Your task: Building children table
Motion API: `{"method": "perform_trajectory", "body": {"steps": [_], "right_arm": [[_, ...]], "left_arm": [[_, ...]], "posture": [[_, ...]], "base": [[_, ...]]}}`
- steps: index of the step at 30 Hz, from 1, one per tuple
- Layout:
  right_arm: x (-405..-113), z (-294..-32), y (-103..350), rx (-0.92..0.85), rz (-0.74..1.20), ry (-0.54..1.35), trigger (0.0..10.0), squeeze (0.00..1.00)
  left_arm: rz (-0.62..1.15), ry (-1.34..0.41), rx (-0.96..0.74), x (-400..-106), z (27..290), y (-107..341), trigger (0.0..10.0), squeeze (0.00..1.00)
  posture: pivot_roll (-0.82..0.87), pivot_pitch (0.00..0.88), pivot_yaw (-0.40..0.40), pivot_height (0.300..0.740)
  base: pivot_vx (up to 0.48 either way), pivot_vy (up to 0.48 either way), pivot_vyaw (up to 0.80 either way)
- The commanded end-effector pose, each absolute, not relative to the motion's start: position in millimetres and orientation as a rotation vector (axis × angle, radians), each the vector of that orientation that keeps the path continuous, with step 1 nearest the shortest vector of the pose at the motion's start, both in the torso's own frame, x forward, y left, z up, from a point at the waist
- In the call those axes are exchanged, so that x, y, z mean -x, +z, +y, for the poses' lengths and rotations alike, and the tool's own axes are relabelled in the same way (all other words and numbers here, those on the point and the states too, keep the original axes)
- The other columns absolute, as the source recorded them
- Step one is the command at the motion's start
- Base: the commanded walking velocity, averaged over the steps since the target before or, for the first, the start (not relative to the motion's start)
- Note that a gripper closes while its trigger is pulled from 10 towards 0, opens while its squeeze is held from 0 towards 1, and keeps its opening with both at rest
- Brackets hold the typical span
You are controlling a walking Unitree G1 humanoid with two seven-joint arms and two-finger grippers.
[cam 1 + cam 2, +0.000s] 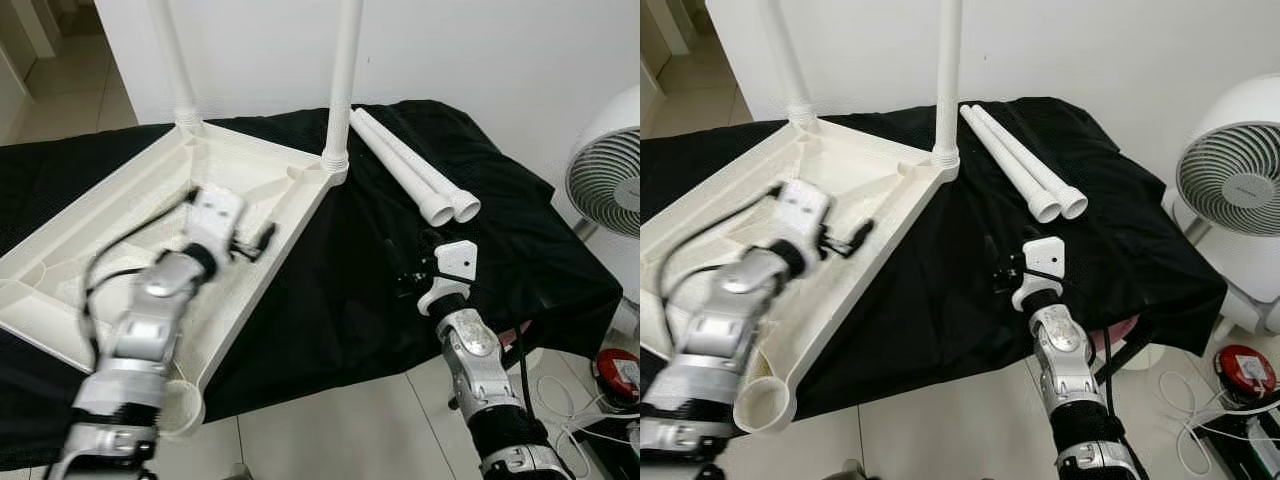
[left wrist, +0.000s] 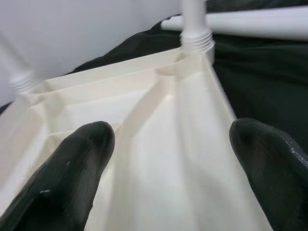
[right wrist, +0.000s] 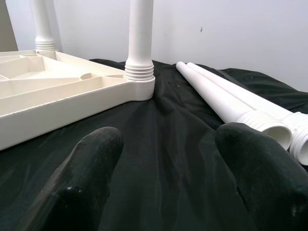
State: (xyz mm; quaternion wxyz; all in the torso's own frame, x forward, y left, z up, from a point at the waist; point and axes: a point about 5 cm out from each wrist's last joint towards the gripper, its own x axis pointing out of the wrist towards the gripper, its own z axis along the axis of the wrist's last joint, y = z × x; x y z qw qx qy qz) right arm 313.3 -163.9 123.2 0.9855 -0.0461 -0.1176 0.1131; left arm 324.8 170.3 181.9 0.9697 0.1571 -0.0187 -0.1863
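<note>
you see a tabletop point(image 1: 120, 215) lying underside up: cream plastic, matt, smooth ribs. the two screwed-in legs point(image 1: 343, 90) and the two loose legs point(image 1: 415, 170) look like white plastic, slight sheen, ridged threads at the ends. the cloth point(image 1: 340, 300) beneath is black fabric, matt, wrinkled. the left gripper point(image 2: 168, 168) fingers and the right gripper point(image 3: 173, 178) fingers read as black, dull, rubbery. arm shells: silver, metallic gloss. the fan point(image 1: 610, 185) is glossy white plastic.

Home room: tiled floor point(image 1: 330, 440), white wall point(image 1: 480, 50), pedestal fan point(image 1: 1230, 185), doorway to corridor point(image 1: 40, 60)
</note>
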Motion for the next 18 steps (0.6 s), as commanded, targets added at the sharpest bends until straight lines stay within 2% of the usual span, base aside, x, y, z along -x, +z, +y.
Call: {"method": "perform_trajectory", "body": {"steps": [1, 2, 3, 4, 6, 11, 14, 16, 18], "right_arm": [[-311, -165, 121, 0.088, -0.228, 0.227, 10.0, 0.0], [-311, -165, 121, 0.088, -0.227, 0.224, 10.0, 0.0], [-311, -165, 121, 0.088, -0.227, 0.224, 10.0, 0.0], [-311, -166, 121, 0.087, -0.227, 0.223, 10.0, 0.0], [-311, -166, 121, 0.087, -0.227, 0.223, 10.0, 0.0], [-313, -163, 122, 0.082, -0.226, 0.233, 10.0, 0.0], [-313, -163, 122, 0.082, -0.226, 0.233, 10.0, 0.0], [-314, -161, 122, 0.083, -0.224, 0.244, 10.0, 0.0], [-314, -161, 122, 0.083, -0.224, 0.244, 10.0, 0.0]], "left_arm": [[0.003, -0.354, -0.34, -321, 188, 172, 10.0, 0.33], [0.027, -0.334, -0.359, -318, 202, 169, 10.0, 0.0], [0.027, -0.334, -0.359, -318, 202, 169, 10.0, 0.0], [0.044, -0.319, -0.385, -315, 213, 168, 10.0, 0.0], [0.044, -0.319, -0.385, -315, 213, 168, 10.0, 0.0], [0.108, -0.303, -0.468, -304, 241, 164, 10.0, 0.0], [0.108, -0.303, -0.468, -304, 241, 164, 10.0, 0.0], [0.142, -0.35, -0.516, -293, 255, 163, 10.0, 0.0], [0.142, -0.35, -0.516, -293, 255, 163, 10.0, 0.0]], "posture": [[-0.01, 0.0, -0.003, 0.74], [0.0, 0.0, -0.005, 0.74], [0.0, 0.0, -0.005, 0.74], [0.01, 0.0, -0.009, 0.74], [0.01, 0.0, -0.009, 0.74], [0.03, 0.005, -0.02, 0.74], [0.03, 0.005, -0.02, 0.74], [0.04, 0.008, -0.026, 0.74], [0.04, 0.008, -0.026, 0.74]], "base": [[0.0, 0.0, 0.0], [0.0, 0.0, 0.0], [0.0, 0.0, 0.0], [0.0, 0.0, 0.0], [0.0, 0.0, 0.0], [0.0, 0.0, 0.0], [0.0, 0.0, 0.0], [0.0, 0.0, 0.0], [0.0, 0.0, 0.0]]}}
